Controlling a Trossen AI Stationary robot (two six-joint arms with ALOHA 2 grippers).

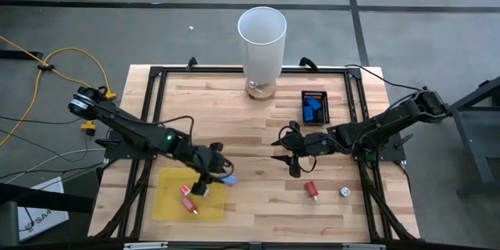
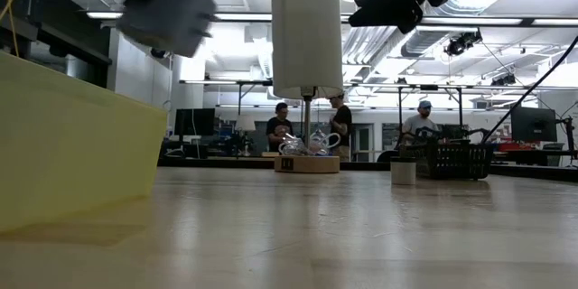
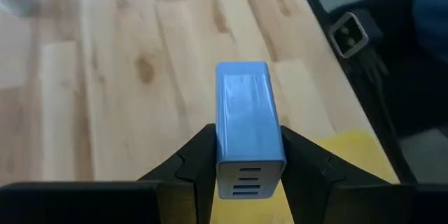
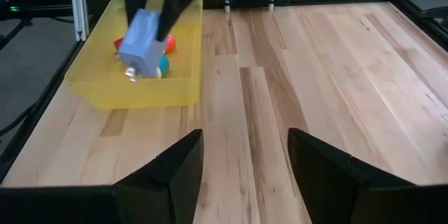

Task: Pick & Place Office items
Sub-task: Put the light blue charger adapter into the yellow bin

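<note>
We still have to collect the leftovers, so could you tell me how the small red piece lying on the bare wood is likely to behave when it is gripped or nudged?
The red piece looks oblong and boxy, so a nudge may well slide it across the smooth wooden table. It seems rigid and light, so a grip should not deform it. Being small, it could squirt out of an off-centre grip.

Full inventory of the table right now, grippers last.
blue block: 1, light blue, held above the tray's right edge
yellow tray: 1, front left; holds red pieces
red piece: 1, front right
whitish round piece: 1, right of it
black tray: 1, back right; blue pieces inside
white cylinder: 1, back centre
left gripper: shut on blue block
right gripper: open, mid-table, empty
</note>
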